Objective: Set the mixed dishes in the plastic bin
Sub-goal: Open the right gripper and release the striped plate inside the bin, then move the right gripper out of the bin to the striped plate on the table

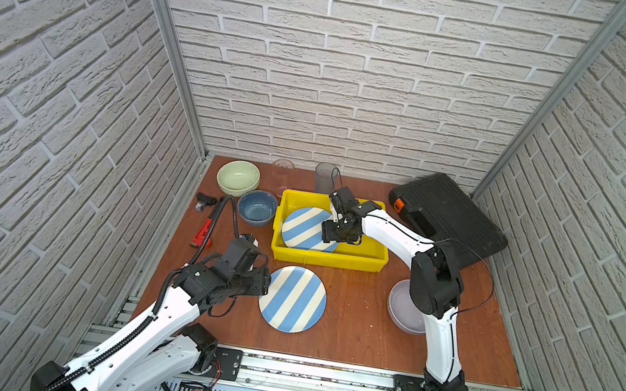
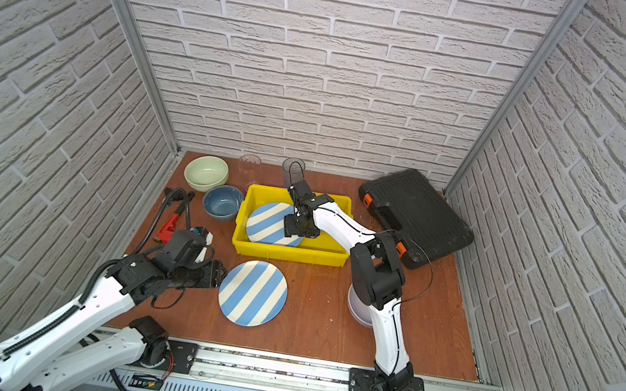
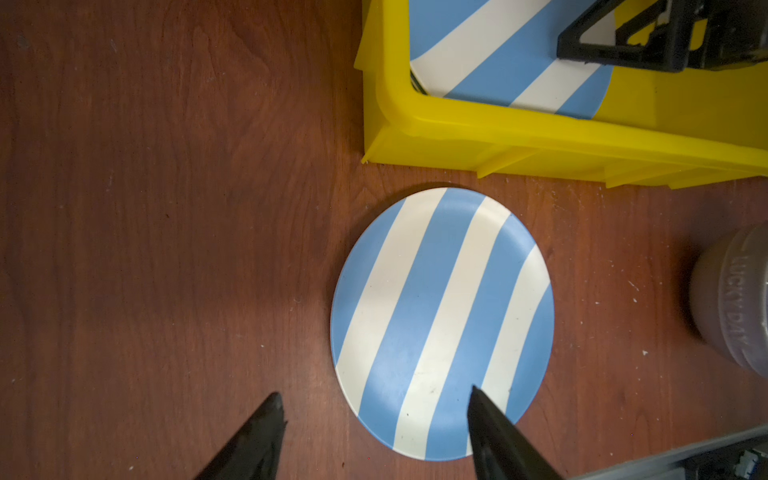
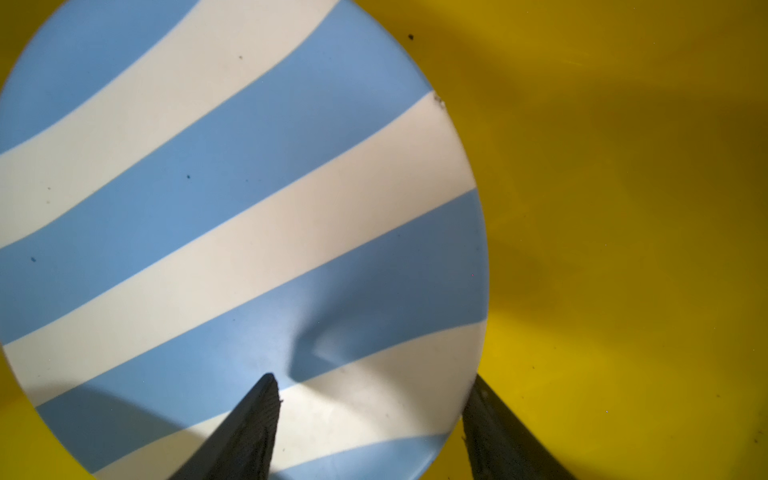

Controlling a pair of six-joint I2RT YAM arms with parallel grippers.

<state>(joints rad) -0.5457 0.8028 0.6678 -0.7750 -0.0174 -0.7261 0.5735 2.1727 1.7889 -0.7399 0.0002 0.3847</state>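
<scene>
Two blue-white striped plates show in both top views. One plate [image 1: 304,227] [image 4: 228,208] lies inside the yellow plastic bin [image 1: 327,258] [image 4: 623,208]. My right gripper [image 1: 328,237] [image 4: 372,376] hovers open over that plate's edge, one finger above the plate and one beyond its rim. The other plate [image 1: 292,298] [image 3: 442,320] lies flat on the table in front of the bin. My left gripper [image 1: 265,281] [image 3: 374,392] stands open at its left edge, holding nothing. Outside the bin are a pale green bowl [image 1: 238,177], a blue bowl [image 1: 257,207], a lavender-grey bowl [image 1: 403,311] and two clear tumblers [image 1: 282,173] [image 1: 324,177].
A black case with orange latches [image 1: 447,216] lies at the back right. A red tool [image 1: 202,232] and a small black part [image 1: 205,199] lie along the left edge. The right arm partly hides the lavender-grey bowl.
</scene>
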